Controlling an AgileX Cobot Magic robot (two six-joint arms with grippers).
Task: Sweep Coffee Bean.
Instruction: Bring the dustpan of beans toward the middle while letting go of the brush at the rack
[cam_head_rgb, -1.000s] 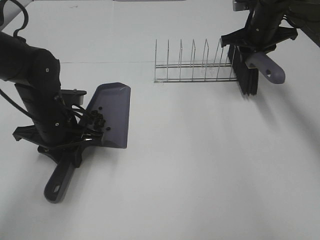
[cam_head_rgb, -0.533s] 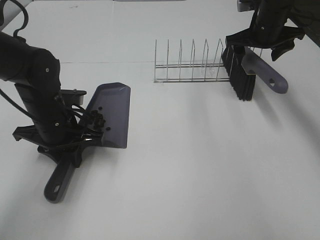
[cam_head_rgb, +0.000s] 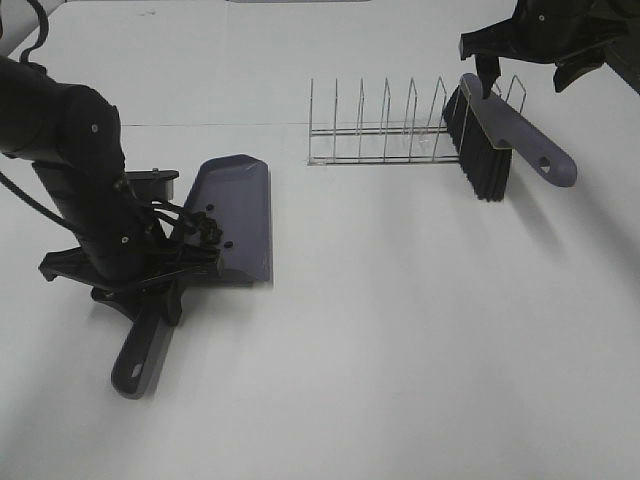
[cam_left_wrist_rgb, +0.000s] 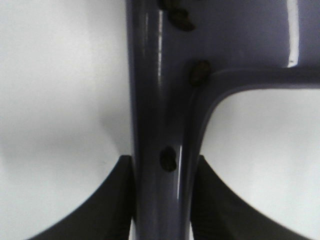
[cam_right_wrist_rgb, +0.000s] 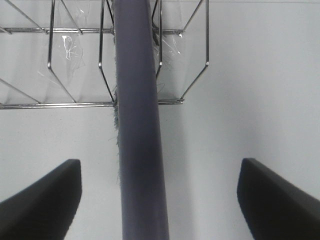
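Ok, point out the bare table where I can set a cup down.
Biggest free patch: the near table, bordered by the dustpan on the left and the wire rack and brush behind. A narrower strip lies behind the rack. Crowded: the dustpan holding the coffee beans, and the rack's right end by the brush.

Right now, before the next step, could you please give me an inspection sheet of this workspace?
Surface: white table, flat.
Job's things: coffee beans lie in the grey-purple dustpan; brush stands bristles down at the rack's end.
Clutter: wire rack.
Grippers: left gripper shut on the dustpan's handle; right gripper open above the brush, not touching it.
Cables: black cables on the left arm.
Surroundings: nothing seen.
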